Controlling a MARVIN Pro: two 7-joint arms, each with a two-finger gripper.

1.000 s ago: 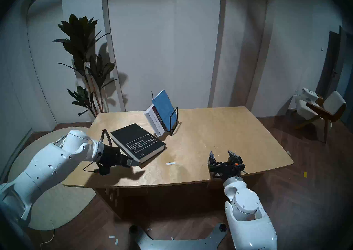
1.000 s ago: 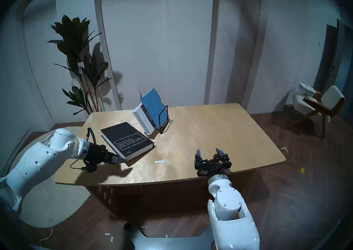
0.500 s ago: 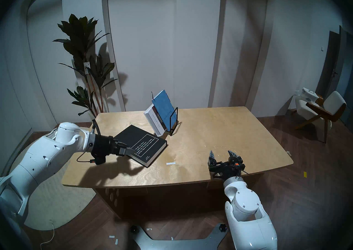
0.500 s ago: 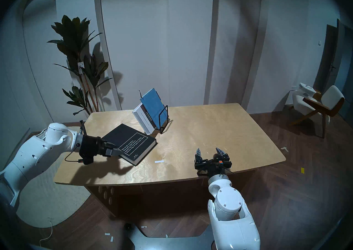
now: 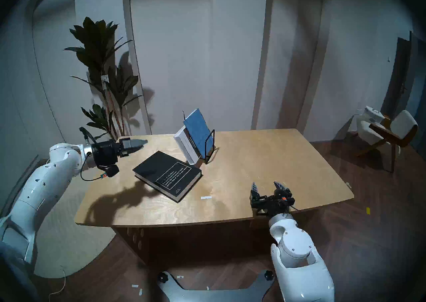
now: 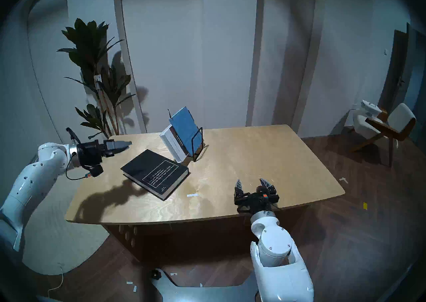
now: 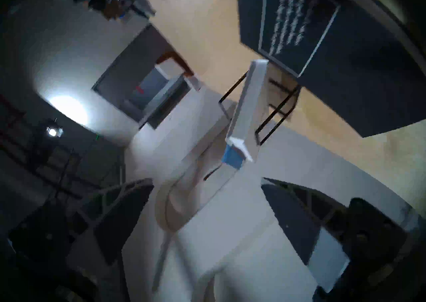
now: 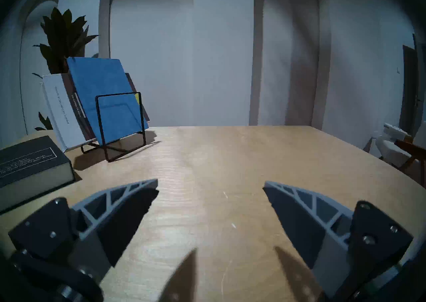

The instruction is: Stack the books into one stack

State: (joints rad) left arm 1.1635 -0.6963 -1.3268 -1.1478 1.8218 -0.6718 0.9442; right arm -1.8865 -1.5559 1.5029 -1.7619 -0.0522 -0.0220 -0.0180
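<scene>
Hovering above the far left part of the table (image 5: 265, 170), the left gripper (image 5: 138, 145) has its fingers spread apart and holds nothing; it points level, toward the right, in the direction of the black wire rack (image 5: 208, 143). The right gripper (image 5: 267, 185) waits at the near right edge of the table, its fingers also wide apart and empty.

Just below and to the right of the left gripper, the black book (image 5: 167, 174) lies flat on the table, cover up, with the white text readable. Its long axis runs diagonally, from the far left toward the near right, and one corner nearly reaches the rack's foot. It is thick and I judge it heavy and stiff, a good base for the stack.

Further right, the brown-covered book (image 5: 187, 148) and the blue book (image 5: 198, 130) stand in the rack, leaning back toward the far left. Their long edges point upward and their white spine and blue cover face the near side. The brown one looks rigid and of middle weight; a pinch across its thickness at the free upper corner seems the best hold. The blue one is thin and light, perhaps a little flexible, so a grip near its top edge should be firm, because the smooth cover may slip.
</scene>
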